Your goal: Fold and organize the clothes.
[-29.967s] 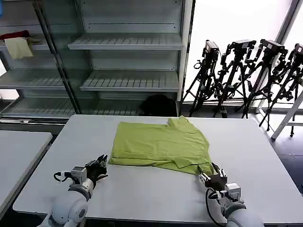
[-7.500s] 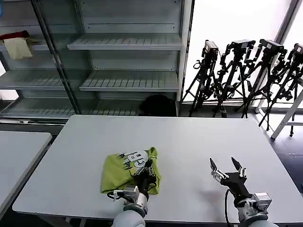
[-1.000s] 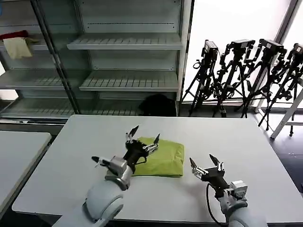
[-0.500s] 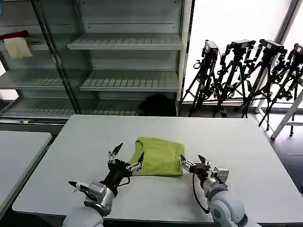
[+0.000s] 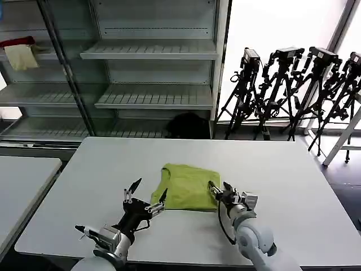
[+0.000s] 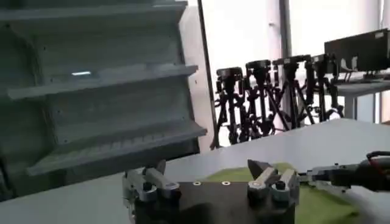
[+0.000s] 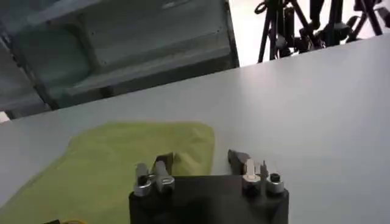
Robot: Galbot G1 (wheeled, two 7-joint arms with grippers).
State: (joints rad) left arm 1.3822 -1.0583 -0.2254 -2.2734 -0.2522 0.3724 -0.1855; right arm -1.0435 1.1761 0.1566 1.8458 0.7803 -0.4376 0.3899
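Head view shows the folded T-shirt [image 5: 187, 186] between both grippers, its long axis running away from them. Left gripper [image 5: 144, 195], spread wide and empty, sits just beside its near-left corner; right gripper [image 5: 220, 189], open, reaches its right edge.

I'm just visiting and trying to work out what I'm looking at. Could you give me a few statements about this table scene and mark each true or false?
1. The lime-green T-shirt lies folded into a compact packet on the white table. True.
2. The left tool is clamped on the shirt. False: it is open, at the shirt's near left corner, gripping nothing.
3. The right tool is at the shirt's right edge, open. True.
4. The shirt's printed graphic faces up. False: only plain green fabric shows.
5. Camera tripods stand on the table. False: they stand on the floor beyond it.
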